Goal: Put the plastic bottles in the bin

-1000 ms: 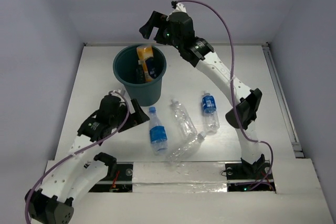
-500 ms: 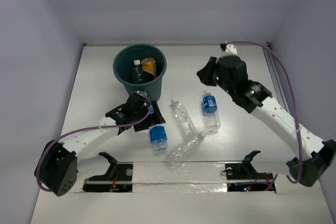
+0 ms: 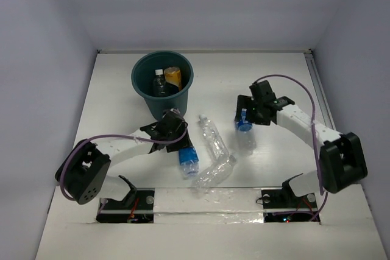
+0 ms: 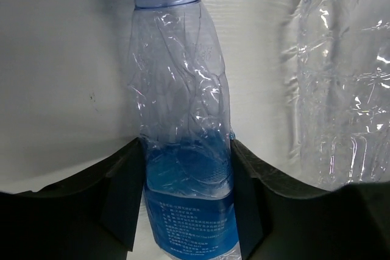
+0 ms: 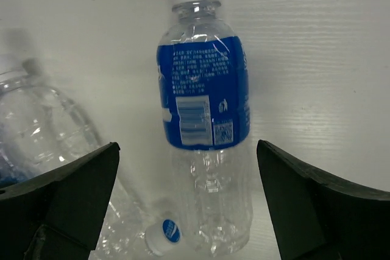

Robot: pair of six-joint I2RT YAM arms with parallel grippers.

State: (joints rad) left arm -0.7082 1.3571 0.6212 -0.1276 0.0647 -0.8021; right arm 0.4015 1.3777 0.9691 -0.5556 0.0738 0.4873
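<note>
The left fingers (image 4: 122,199) are closed against both sides of the left labelled bottle (image 4: 183,150), pressing at the top edge of its blue label. The bottle's long axis runs straight out from the wrist, with the cap at the far end. This bottle lies on the bench (image 3: 280,77) just beside the foot of the bin (image 3: 159,106), so the left arm looks to have the shorter carry: up and over the rim. The right fingers (image 5: 67,205) stand wide on either side of the right labelled bottle (image 5: 204,95), touching neither side. It also lies flat with its cap away from the wrist, well apart from the bin. The bin holds an orange bottle (image 3: 173,76) and a dark bottle (image 3: 159,82). Two unlabelled bottles (image 3: 213,139) (image 3: 214,172) lie between the arms.
</note>
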